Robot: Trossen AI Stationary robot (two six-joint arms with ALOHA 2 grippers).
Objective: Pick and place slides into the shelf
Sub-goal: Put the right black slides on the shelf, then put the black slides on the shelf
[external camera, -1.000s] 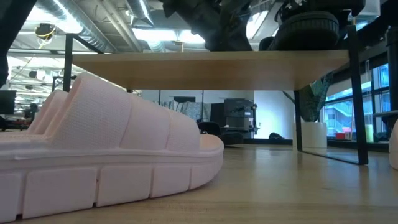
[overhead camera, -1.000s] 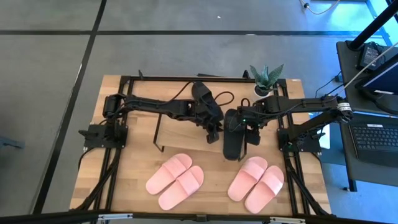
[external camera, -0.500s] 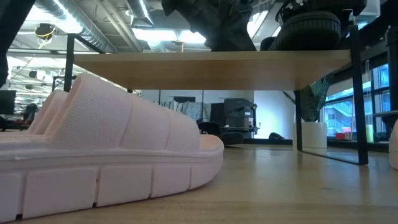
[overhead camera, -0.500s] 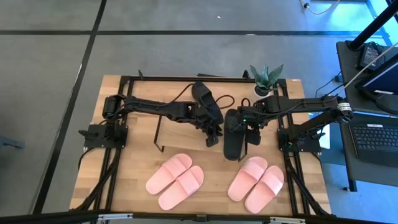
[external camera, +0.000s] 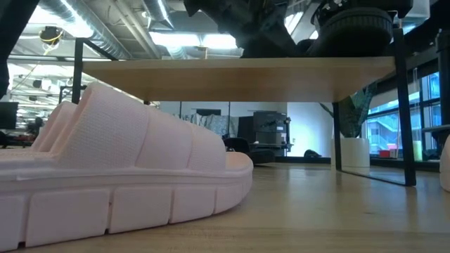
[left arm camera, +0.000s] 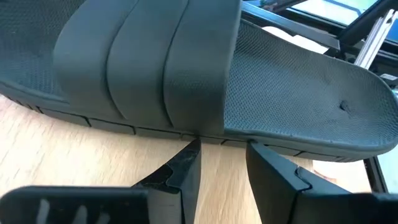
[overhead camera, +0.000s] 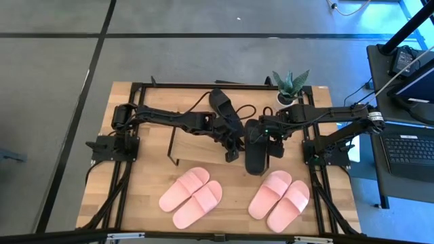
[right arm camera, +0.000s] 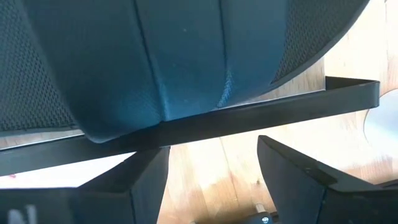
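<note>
A black slide (overhead camera: 254, 154) lies sole down on the shelf's wood top (external camera: 232, 70), near its right end; in the low view it shows as a dark shape (external camera: 355, 31) above the board. My left gripper (left arm camera: 222, 149) stands open at the slide's left long side (overhead camera: 232, 152). My right gripper (right arm camera: 211, 155) hangs open beside that slide, pointing down, touching nothing (overhead camera: 266, 139). A second black slide (overhead camera: 219, 100) lies beyond the left arm. Two pink pairs (overhead camera: 191, 196) (overhead camera: 279, 200) rest on the table's near half. My left gripper meets the black slide's sole edge (left arm camera: 205, 134) just under the strap with the tips of its open fingers (left arm camera: 189, 155); nothing sits between them. The fingers slant down from the table's left, across the slide's length. The slide lies flat on the shelf top.
A potted plant (overhead camera: 290, 85) stands at the table's far right. A black bar (right arm camera: 249, 115) crosses under the slide in the right wrist view. One pink slide (external camera: 126, 176) fills the low view's left. Bare table lies between the two pink pairs.
My left gripper has edged toward the table's near edge against the black slide, and the slide has shifted a little, still flat. The gap between the fingers looks the same.
</note>
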